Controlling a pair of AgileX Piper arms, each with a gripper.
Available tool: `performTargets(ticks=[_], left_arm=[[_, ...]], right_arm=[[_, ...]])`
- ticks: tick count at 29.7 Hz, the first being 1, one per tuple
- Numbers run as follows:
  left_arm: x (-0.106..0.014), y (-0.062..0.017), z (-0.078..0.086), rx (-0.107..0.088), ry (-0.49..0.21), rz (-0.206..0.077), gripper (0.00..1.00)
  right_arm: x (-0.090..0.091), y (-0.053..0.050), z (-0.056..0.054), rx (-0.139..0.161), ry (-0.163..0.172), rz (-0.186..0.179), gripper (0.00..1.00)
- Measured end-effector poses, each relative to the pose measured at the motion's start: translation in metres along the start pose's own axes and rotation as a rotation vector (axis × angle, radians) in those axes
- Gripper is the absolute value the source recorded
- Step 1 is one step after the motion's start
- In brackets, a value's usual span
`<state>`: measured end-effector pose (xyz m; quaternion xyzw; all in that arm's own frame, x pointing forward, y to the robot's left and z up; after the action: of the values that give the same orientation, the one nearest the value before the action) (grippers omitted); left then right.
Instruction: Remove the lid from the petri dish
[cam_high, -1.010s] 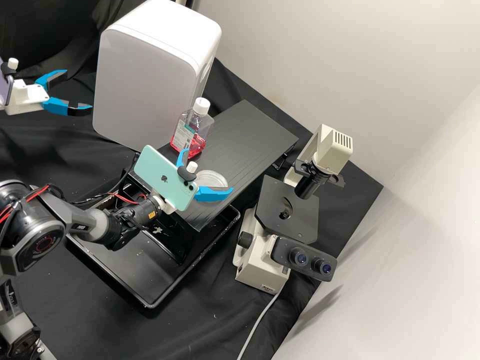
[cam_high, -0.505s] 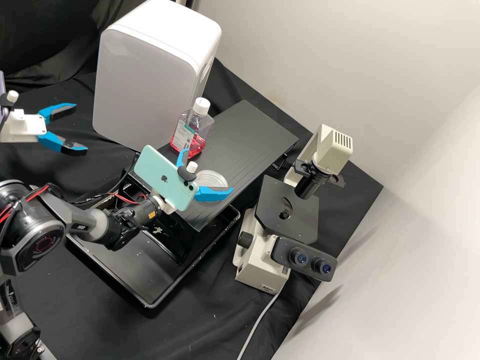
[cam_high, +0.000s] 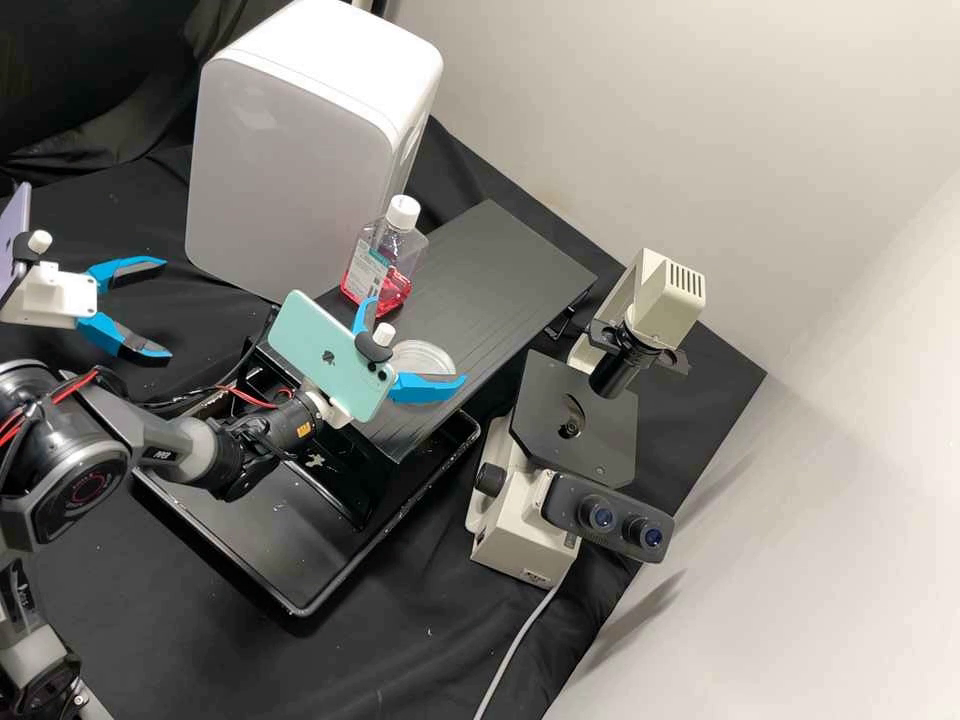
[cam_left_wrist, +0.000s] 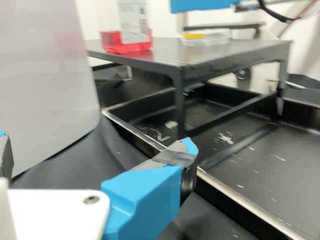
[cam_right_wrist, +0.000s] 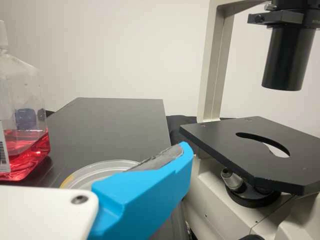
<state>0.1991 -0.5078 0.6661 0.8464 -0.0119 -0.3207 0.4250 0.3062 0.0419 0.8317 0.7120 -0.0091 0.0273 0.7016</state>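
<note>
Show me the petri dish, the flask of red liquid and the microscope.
petri dish (cam_high: 424, 355), high view, on its clear lid.
flask of red liquid (cam_high: 384, 266), high view, on its body.
microscope (cam_high: 592, 440), high view, on its black stage.

The black bench (cam_high: 400, 650) carries a white box-shaped device (cam_high: 300, 140) at the far left, a black tray (cam_high: 290, 545) in the middle and a microscope (cam_high: 560, 470) on its right.

There were two blue-fingered grippers (cam_high: 160, 308) (cam_high: 420, 340), one petri dish (cam_high: 422, 356), one flask of red liquid (cam_high: 380, 265), one microscope (cam_high: 570, 480), one white appliance (cam_high: 300, 130), one black tray (cam_high: 290, 560) and one raised platform (cam_high: 500, 270).
</note>
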Motion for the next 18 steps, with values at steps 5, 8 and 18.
performTargets(ticks=[5,8,18], left_arm=[[0.0,-0.0032,0.004,-0.009,-0.025,-0.015,1.0],[0.0,-0.0039,0.008,-0.017,-0.043,-0.019,1.0],[0.001,-0.013,0.018,-0.029,-0.086,-0.058,1.0]], right_arm=[[0.0,0.0,0.0,0.0,0.0,0.0,1.0],[0.0,0.0,0.0,0.0,0.0,0.0,1.0],[0.0,0.0,0.0,0.0,0.0,0.0,1.0]])
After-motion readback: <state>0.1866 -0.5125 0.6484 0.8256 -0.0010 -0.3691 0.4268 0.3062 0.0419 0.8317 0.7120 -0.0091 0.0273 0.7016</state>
